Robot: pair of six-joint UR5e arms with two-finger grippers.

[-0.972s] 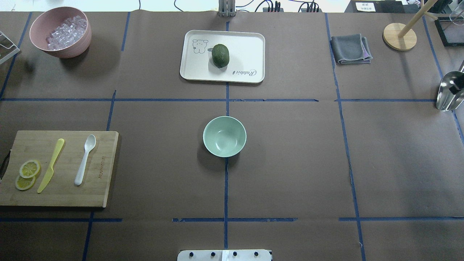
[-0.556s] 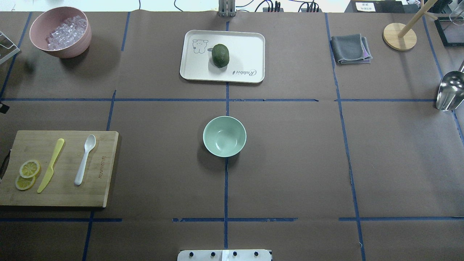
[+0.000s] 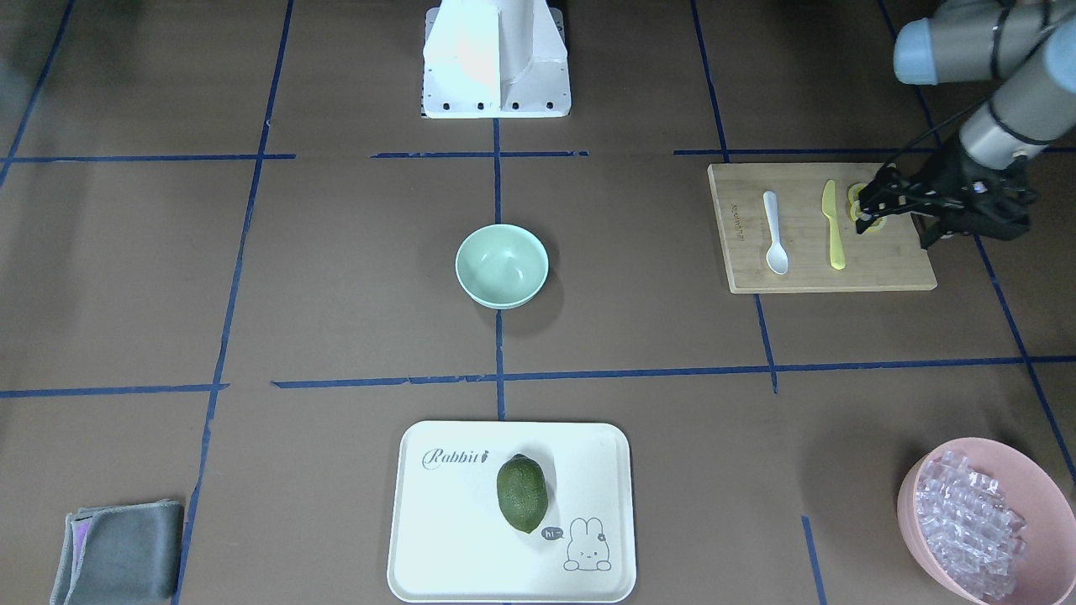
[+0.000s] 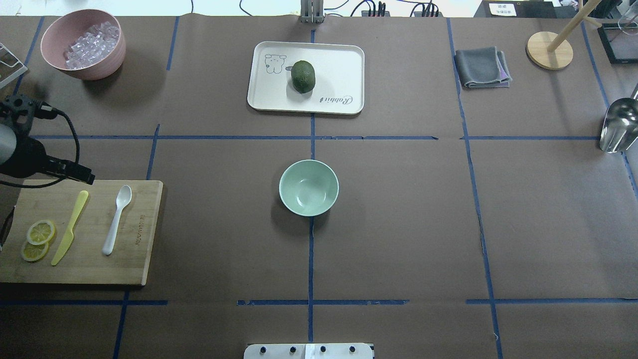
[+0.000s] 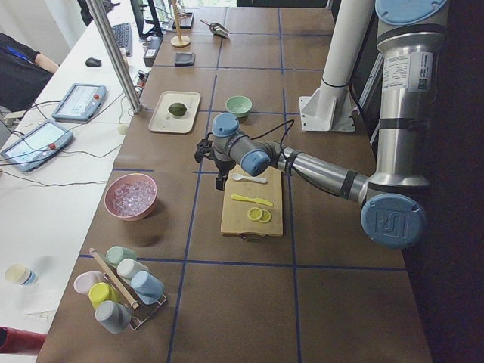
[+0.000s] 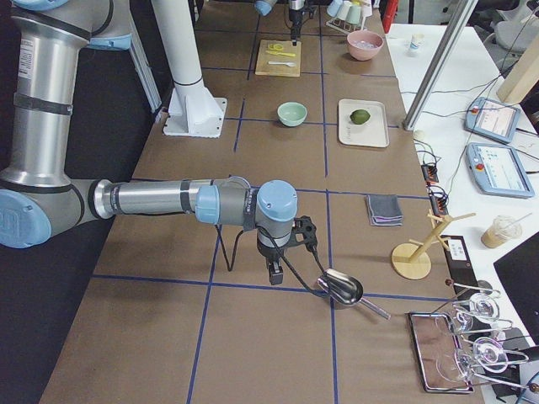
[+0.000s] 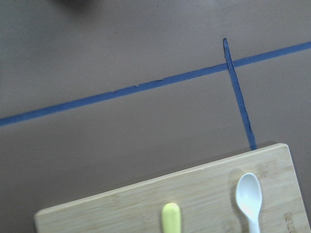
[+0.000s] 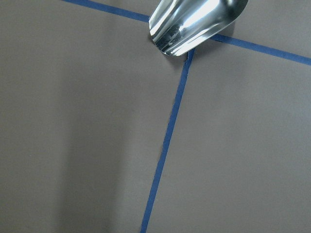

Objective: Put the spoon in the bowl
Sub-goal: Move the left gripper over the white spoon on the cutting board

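Note:
The white spoon [image 4: 116,219] lies on the wooden cutting board [image 4: 139,264] at the table's left, scoop pointing away from the robot; it also shows in the front view [image 3: 774,235] and the left wrist view [image 7: 250,196]. The mint-green bowl [image 4: 308,187] stands empty at the table's middle and shows in the front view [image 3: 502,265]. My left gripper [image 3: 866,207] hovers over the board's outer far corner, left of the spoon, and looks open and empty. My right gripper [image 6: 274,273] shows only in the exterior right view, open and empty.
A yellow knife [image 4: 70,228] and lemon slices [image 4: 38,240] lie on the board beside the spoon. A pink bowl of clear cubes [image 4: 82,44] stands far left, a white tray [image 4: 344,62] with an avocado stands beyond the bowl. A metal scoop [image 4: 618,124] lies far right.
My left arm has come into the overhead view from the left edge and now hangs by the board's far corner. Spoon and bowl have not moved.

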